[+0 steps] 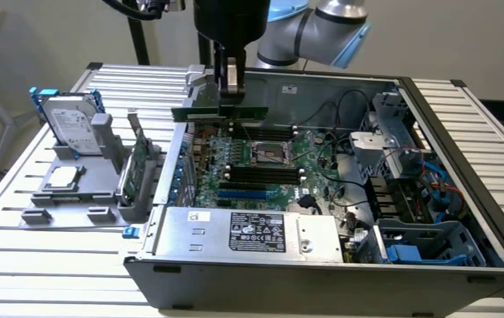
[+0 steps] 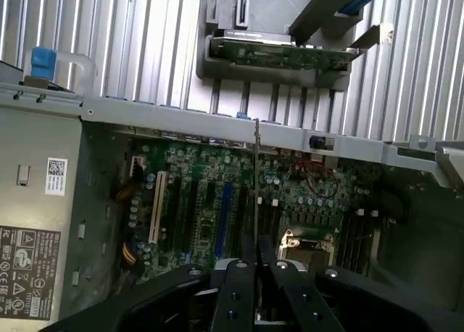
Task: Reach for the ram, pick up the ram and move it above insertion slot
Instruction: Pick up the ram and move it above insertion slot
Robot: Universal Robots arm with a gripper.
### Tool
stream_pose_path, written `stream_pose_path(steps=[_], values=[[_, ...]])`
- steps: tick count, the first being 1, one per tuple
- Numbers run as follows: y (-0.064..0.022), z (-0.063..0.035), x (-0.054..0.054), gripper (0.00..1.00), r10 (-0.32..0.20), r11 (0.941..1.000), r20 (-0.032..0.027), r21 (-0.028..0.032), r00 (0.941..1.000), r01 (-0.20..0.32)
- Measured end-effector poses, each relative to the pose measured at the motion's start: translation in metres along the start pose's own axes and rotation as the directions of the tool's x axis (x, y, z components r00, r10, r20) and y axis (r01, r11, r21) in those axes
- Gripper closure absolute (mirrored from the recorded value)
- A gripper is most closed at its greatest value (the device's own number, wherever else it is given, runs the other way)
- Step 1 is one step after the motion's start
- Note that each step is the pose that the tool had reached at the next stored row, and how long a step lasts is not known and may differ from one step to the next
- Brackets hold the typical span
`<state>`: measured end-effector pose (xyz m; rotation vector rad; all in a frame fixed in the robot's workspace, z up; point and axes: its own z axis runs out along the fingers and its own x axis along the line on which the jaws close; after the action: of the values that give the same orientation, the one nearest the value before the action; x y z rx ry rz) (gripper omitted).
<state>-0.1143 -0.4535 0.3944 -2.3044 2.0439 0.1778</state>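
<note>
Hand clamped on ram, gripping its top edge; ram hangs level below fingers, lifted above motherboard inside open case, over black slots, not touching them.

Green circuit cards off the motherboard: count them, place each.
2. The narrow green ram stick is clamped in the gripper above the open case; the wider green bracketed card stands in the grey holder. Others may be hidden.

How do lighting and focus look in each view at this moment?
Exterior view: even, soft light, mild glare on the table slats, case interior shaded. Wrist view: gripper dark in the foreground, ram seen edge-on as a thin line, bright sheen on slats.
</note>
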Motion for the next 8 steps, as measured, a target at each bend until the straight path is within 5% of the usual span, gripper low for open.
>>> stream_pose_path(steps=[8], values=[[-0.0199,0.0042,-0.026,0.87,0.0,1.0,-0.0007,-0.0001,1.0,0.0]])
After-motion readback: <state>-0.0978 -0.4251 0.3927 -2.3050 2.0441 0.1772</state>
